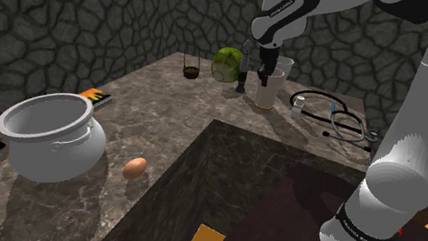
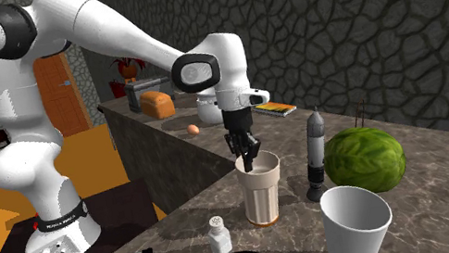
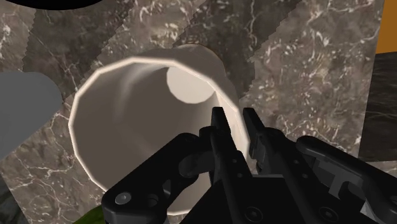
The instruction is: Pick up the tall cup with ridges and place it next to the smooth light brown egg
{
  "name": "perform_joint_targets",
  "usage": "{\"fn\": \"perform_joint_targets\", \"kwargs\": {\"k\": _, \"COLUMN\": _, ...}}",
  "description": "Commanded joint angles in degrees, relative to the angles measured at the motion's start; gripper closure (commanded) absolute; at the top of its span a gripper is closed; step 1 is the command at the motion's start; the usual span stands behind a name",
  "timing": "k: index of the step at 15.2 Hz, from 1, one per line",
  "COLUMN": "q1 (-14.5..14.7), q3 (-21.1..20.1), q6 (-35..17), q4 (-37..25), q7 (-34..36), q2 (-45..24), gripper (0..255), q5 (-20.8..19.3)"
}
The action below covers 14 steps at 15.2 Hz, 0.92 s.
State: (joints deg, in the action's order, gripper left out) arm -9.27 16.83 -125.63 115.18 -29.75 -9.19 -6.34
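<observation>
The tall ridged cup (image 2: 262, 192) is beige with a brown base and stands upright on the dark marble counter (image 2: 413, 197). My black gripper (image 2: 248, 157) reaches down onto its rim. In the wrist view the gripper (image 3: 234, 124) is still open over the cup's rim, not yet clasping the cup's wall. In the shoulder view the gripper (image 1: 266, 73) is over the cup (image 1: 264, 93) on the far arm of the counter. The light brown egg (image 1: 134, 167) lies well to the shoulder view's left, next to the pot, and shows small in the second exterior view (image 2: 193, 129).
A big grey pot (image 1: 52, 135) stands by the egg. Around the cup are a green cabbage (image 2: 364, 158), a dark tall grinder (image 2: 315, 153), a smooth white cup (image 2: 356, 221), a small shaker (image 2: 219, 235) and a black stethoscope (image 1: 329, 113). A book (image 1: 97, 96) lies behind the pot.
</observation>
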Motion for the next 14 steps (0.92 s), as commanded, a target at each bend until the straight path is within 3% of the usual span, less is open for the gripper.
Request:
{"fn": "perform_joint_targets", "kwargs": {"k": 1, "q1": -0.02, "q3": 0.02, "q6": -0.01, "q4": 0.09, "q7": 0.02, "q2": -0.08, "gripper": 255, "q5": -0.01}}
{"fn": "perform_joint_targets", "kwargs": {"k": 4, "q1": -0.04, "q3": 0.03, "q6": 0.02, "q4": 0.05, "q7": -0.02, "q2": -0.09, "gripper": 255, "q5": 0.00}}
{"fn": "perform_joint_targets", "kwargs": {"k": 14, "q1": 0.23, "q3": 0.06, "q6": 7.18, "q4": -4.16, "q7": -0.34, "q2": 2.97, "gripper": 255, "q5": -0.52}}
